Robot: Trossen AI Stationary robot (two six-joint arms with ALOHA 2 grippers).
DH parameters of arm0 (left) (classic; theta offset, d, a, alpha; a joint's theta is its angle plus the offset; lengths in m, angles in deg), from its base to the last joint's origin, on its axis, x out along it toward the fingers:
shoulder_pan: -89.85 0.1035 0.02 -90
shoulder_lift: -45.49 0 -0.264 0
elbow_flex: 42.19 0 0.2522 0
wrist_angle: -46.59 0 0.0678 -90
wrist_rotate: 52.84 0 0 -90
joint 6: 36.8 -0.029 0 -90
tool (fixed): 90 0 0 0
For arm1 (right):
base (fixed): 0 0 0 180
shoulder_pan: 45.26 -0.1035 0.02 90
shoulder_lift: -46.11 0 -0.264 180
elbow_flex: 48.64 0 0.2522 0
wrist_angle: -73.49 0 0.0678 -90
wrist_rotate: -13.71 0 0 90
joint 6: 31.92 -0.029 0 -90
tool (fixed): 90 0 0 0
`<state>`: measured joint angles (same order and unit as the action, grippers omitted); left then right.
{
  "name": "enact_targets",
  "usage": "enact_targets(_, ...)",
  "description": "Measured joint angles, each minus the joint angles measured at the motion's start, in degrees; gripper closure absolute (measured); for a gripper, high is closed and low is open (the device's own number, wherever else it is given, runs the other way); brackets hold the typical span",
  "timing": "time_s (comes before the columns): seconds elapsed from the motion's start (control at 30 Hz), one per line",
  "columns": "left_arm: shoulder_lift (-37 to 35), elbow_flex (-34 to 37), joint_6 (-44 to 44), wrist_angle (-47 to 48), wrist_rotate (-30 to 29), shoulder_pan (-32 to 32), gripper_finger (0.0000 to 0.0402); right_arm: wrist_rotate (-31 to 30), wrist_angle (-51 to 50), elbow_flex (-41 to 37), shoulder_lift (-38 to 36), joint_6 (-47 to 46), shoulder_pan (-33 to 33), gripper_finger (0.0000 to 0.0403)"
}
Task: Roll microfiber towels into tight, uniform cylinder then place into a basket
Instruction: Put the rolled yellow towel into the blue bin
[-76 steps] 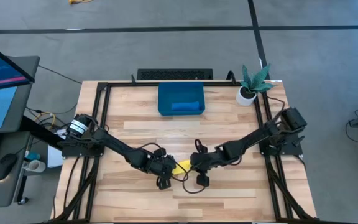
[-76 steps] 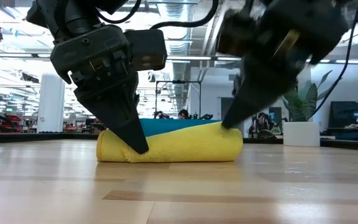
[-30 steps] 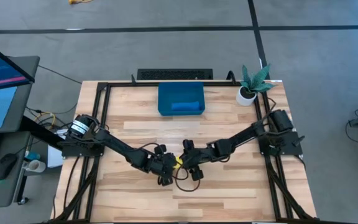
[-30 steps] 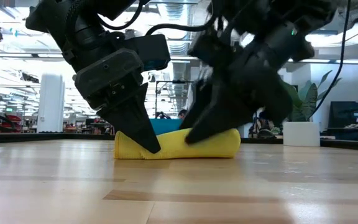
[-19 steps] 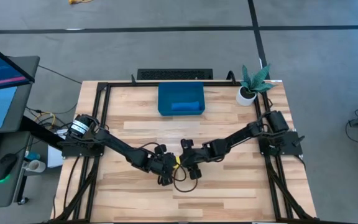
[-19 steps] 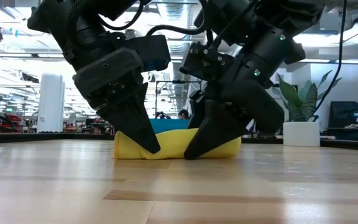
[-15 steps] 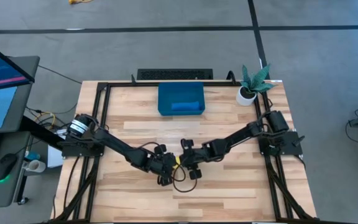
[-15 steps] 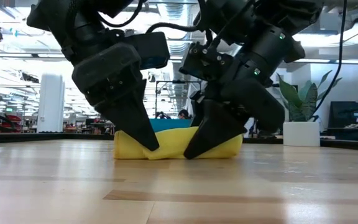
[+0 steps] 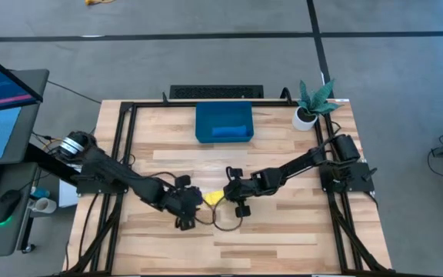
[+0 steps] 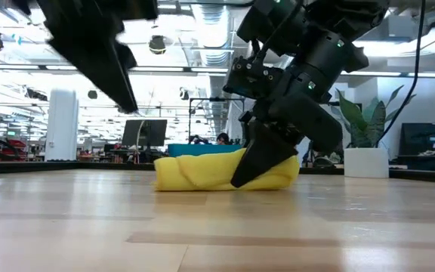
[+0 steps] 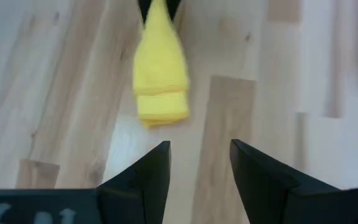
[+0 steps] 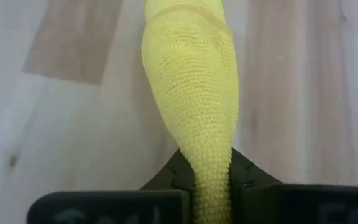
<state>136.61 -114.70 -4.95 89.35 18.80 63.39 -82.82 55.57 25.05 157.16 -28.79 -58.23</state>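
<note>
Pinching one end of the rolled yellow towel [image 9: 213,198] between fingers closed tight on the cloth, the right gripper [image 9: 228,191] sits low near the middle of the wooden table [image 9: 283,238]; the right wrist view shows the nubbly, pebbled weave squeezed thin between the two dark fingertips [image 12: 246,175] and swelling into a fatter roll farther out. The left gripper [image 9: 193,208] is just beside the roll's other end but clear of it, its jaws standing apart with bare planks showing between them in the left wrist view, where the towel [image 11: 160,74] ends in layered, squared-off folds. In the low view the roll [image 10: 202,171] lies on the tabletop as a lumpy, slightly creased cylinder, and the right gripper's finger [image 10: 259,160] angles down across its right part. Open wood surrounds the roll on the near side and toward both side rails. The dark-blue basket [image 9: 224,123], a shallow smooth-walled rectangle, stands at the far edge, well apart from the roll, with a blue towel [image 9: 229,131] lying inside it. A small white pot with a green plant [image 9: 308,110] stands at the far right corner.
</note>
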Motion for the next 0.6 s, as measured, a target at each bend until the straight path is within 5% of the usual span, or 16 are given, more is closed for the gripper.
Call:
enact_targets(0.3, -13.3, 0.0, 4.2, 10.7, 4.2, -1.4, 0.0244, -1.0, -6.4, -0.1, -12.8, 5.7, 5.8, 0.0354)
enact_targets(0.6, -22.4, -0.1, 4.9, 17.7, 1.8, -1.2, 0.0244, -1.0, -6.0, 0.0, -25.6, 11.5, 16.5, 0.0356)
